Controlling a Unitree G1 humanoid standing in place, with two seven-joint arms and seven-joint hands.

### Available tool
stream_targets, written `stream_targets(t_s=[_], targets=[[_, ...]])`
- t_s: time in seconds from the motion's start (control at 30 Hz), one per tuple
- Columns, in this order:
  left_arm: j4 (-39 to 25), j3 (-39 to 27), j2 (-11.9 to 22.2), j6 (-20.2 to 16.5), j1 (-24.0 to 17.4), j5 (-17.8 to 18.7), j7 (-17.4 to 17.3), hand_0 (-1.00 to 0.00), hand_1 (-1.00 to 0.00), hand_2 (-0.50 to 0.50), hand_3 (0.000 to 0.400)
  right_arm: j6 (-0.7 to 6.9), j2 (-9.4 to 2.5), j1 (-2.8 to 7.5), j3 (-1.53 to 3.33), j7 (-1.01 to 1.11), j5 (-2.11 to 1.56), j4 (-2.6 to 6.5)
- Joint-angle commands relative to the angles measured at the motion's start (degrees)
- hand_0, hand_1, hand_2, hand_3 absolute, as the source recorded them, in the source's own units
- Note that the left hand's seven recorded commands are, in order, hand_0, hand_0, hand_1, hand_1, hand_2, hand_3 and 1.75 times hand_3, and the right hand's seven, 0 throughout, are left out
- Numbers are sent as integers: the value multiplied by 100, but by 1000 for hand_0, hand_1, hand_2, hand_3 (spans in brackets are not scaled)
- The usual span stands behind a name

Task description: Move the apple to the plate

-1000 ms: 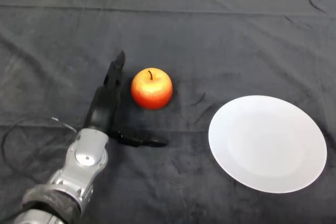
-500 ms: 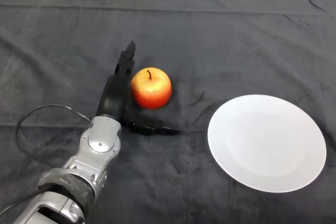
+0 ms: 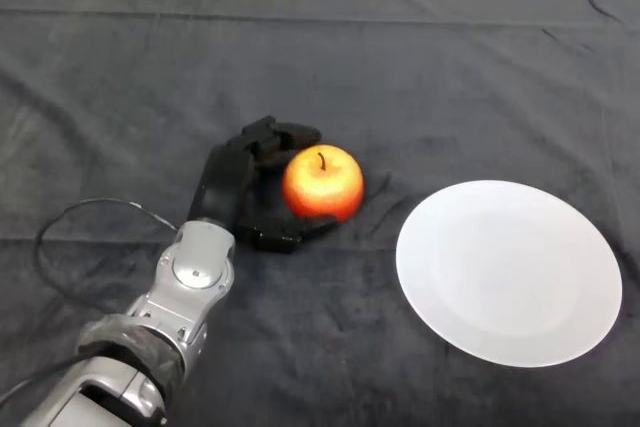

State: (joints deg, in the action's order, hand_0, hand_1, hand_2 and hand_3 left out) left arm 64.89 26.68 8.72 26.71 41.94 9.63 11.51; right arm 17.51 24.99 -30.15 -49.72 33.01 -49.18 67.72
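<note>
Legible text, labels, brands, numbers, signs: none. The apple (image 3: 322, 183) carries no sticker or mark that can be read; the plate (image 3: 509, 272) is plain white with no print; the hand (image 3: 232, 183) and the arm (image 3: 190, 282) show no lettering or number; the cloth (image 3: 420, 67) is unmarked.
</note>
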Motion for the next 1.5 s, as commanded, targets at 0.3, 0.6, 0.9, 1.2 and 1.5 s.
stream_targets(t_s=[0.3,0.6,0.9,1.2,1.5], targets=[[-146,471,-157,-16,465,73,361,-1000,-1000,0,400,-36,108,-29,-96,-14,-66,67],[-1720,1146,-22,-486,223,129,741,-1000,-1000,0,400,-38,105,-28,-95,-13,-65,64],[-3669,2033,134,-1104,-106,-11,1203,-1000,-1000,0,400,-39,98,-23,-92,-20,-62,48],[-4211,2883,105,-1143,-44,200,1189,-1000,-1000,0,400,-39,94,-19,-89,-25,-59,37],[-3670,3113,91,-776,182,648,646,-1000,-1000,0,400,-39,95,-19,-89,-26,-60,37]])
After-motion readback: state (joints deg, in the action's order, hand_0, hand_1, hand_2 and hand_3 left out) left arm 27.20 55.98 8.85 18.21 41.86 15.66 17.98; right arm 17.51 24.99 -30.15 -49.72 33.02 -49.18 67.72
